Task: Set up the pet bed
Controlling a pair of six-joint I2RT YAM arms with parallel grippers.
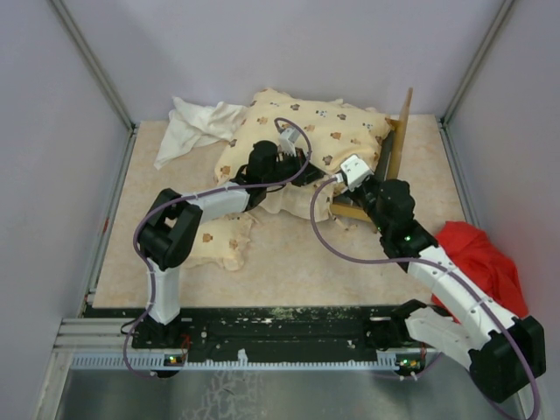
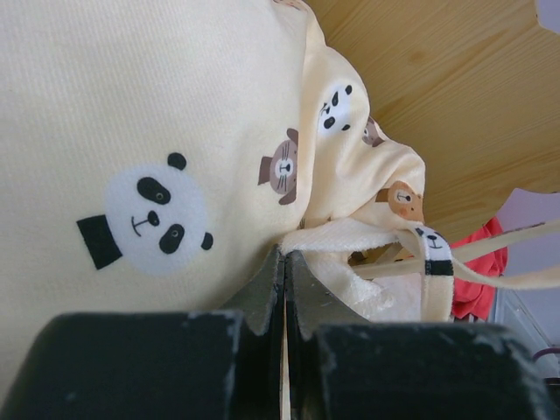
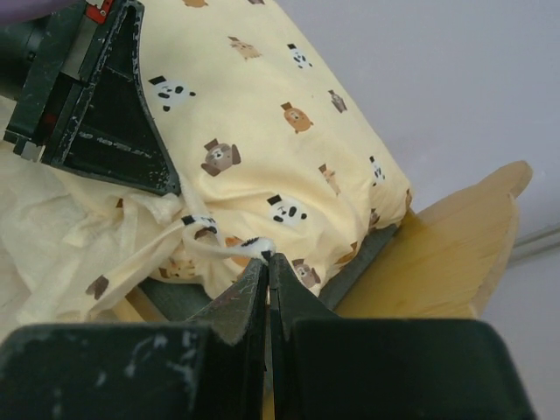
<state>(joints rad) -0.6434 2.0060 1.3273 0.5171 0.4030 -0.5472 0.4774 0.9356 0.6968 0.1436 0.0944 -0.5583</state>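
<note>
The pet bed's light wooden frame [image 1: 395,144] stands tilted at the back right, its wavy headboard [image 3: 455,245] beside the dark grey base [image 3: 359,262]. The cream animal-print cushion [image 1: 306,127] lies puffed over the frame. My left gripper [image 2: 284,255] is shut, its tips pinching the cushion [image 2: 131,87] at a bunched edge. My right gripper [image 3: 267,255] is shut on the end of a thin printed tie [image 3: 223,247] hanging from the cushion [image 3: 262,105]. In the top view both grippers [image 1: 302,171] [image 1: 339,194] meet at the cushion's near edge. The matching small pillow [image 1: 223,241] lies flat by the left arm.
A plain white cloth [image 1: 197,127] is crumpled at the back left corner. A red cloth [image 1: 477,254] sits by the right wall next to the right arm. White walls close in the table [image 1: 289,271] on three sides.
</note>
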